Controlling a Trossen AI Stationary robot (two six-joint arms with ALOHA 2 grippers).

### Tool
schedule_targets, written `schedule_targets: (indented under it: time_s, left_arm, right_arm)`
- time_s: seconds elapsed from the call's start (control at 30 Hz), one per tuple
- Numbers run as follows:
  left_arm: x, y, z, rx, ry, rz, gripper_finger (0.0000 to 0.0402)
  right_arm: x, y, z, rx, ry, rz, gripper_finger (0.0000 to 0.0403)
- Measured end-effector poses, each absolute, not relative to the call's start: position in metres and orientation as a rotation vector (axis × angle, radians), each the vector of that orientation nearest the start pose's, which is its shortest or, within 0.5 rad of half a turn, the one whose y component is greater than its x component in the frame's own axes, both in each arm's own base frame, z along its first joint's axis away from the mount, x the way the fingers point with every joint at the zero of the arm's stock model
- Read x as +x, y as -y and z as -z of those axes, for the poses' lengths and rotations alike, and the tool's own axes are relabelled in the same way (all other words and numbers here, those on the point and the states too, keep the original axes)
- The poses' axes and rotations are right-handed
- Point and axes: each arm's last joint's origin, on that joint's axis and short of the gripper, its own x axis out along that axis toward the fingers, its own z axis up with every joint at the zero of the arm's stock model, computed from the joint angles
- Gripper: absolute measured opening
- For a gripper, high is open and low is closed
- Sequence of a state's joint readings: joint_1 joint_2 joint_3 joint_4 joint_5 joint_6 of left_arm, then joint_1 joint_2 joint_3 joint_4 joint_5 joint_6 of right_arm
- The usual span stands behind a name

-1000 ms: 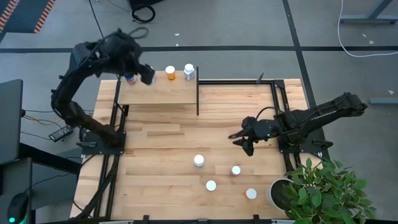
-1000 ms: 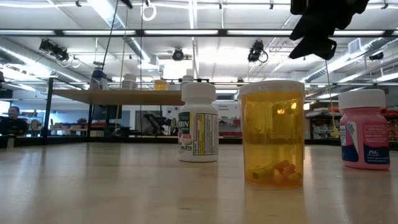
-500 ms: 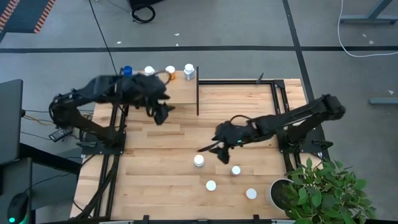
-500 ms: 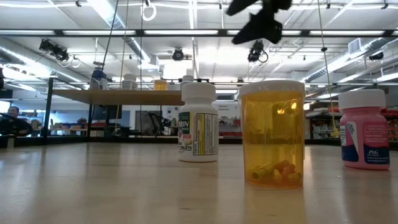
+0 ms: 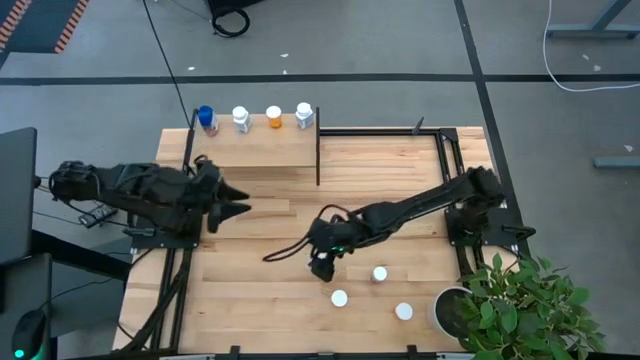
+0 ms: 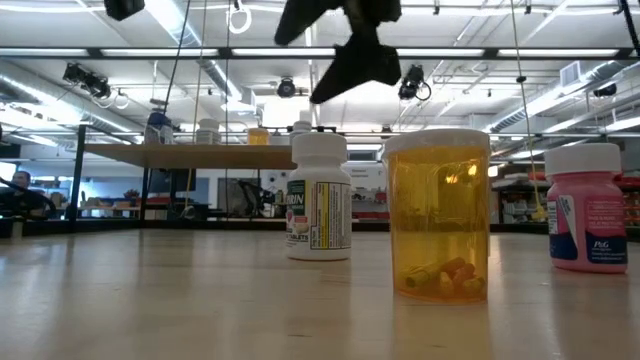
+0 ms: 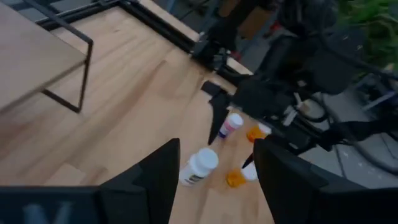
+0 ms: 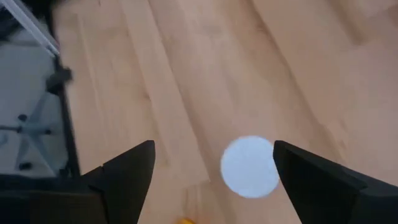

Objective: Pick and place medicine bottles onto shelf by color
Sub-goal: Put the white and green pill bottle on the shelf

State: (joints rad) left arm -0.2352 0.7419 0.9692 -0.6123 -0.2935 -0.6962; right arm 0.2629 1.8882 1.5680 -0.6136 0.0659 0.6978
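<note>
At the near right of the table point(image 5: 250, 300), three bottles point(image 5: 340, 298) stand upright and apart from each other, and no gripper is at them. A little farther, near the middle, the right gripper point(image 5: 322, 262) hangs over a fourth one, the white bottle point(image 8: 250, 167). Its fingers point(image 8: 124, 180) stand wide apart and hold nothing. This is the relation that matters: the white bottle stands upright, so its long axis is vertical and its round cap faces up at the gripper. In the right wrist view the cap lies between the two fingers, a bit closer to one of them, and it is not touched. The low view also shows the gripper well above the cap, so I judge that the coming move is mostly straight down, with a small shift to centre the cap. The right arm is clearly the nearer one. The left gripper point(image 5: 235, 205) is at the left of the table, far from this bottle, with its fingers apart and empty. At the far left, the shelf point(image 5: 255, 150) already carries four bottles in a row along its far edge: blue-capped point(image 5: 205, 118), white point(image 5: 241, 118), orange point(image 5: 273, 117), white point(image 5: 304, 116).
</note>
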Motion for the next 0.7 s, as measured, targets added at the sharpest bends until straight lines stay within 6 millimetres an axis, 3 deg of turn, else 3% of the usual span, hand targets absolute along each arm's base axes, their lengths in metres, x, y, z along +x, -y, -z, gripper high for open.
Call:
schedule_targets:
  time_s: [0.2, 0.7]
  left_arm:
    - [0.125, 0.033, -0.348, -0.602, -0.307, -0.129, 0.0190]
    - [0.123, 0.039, -0.347, -0.557, -0.308, -0.118, 0.0185]
  right_arm:
    - [0.407, -0.109, -0.234, 0.487, -1.129, 0.235, 0.0335]
    - [0.414, -0.101, -0.221, 0.505, -1.129, 0.352, 0.0327]
